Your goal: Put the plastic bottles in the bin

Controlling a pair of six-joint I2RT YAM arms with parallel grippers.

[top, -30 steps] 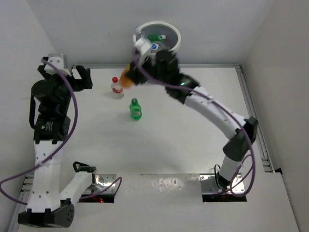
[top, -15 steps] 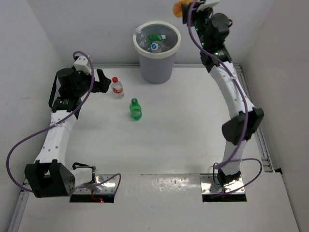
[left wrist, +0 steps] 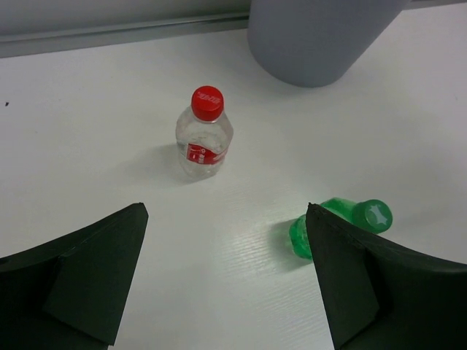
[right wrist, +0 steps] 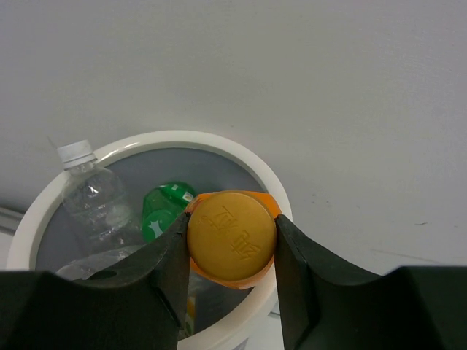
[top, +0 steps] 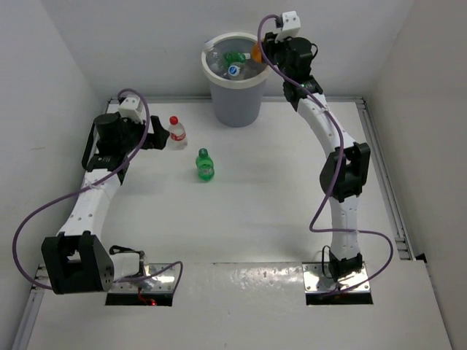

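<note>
Right gripper [right wrist: 230, 255] is closed on the squat orange bottle [right wrist: 232, 235], its jaws pressing the bottle's sides with the cap end facing the wrist camera. I see that bottle held above the right side of the mouth of the grey bin [top: 237, 102], close over the rolled rim. I cannot tell whether it would clear the rim if released here.

Left gripper [left wrist: 228, 281] stands wide open and holds nothing. It hovers well above the far left of the table, facing the red-capped clear bottle [left wrist: 204, 142], which stands upright just ahead of its jaws and apart from them.

Progress, as I judge it: the task is well advanced but not finished. The orange bottle is over the bin and not yet dropped. Two bottles remain on the table: the red-capped one, and a green bottle [top: 205, 165] standing a little nearer and to its right.

Count:
- Bins: one, at the far centre.
- Bottles on the table: two.
- Bottles in a grip: one.
- Bottles inside the bin: at least three can be made out, namely a green bottle [right wrist: 164, 211], a white-capped clear bottle [right wrist: 91, 193] and a blue-capped bottle [top: 232, 71]. More clear plastic lies under them, and I cannot count it.
</note>
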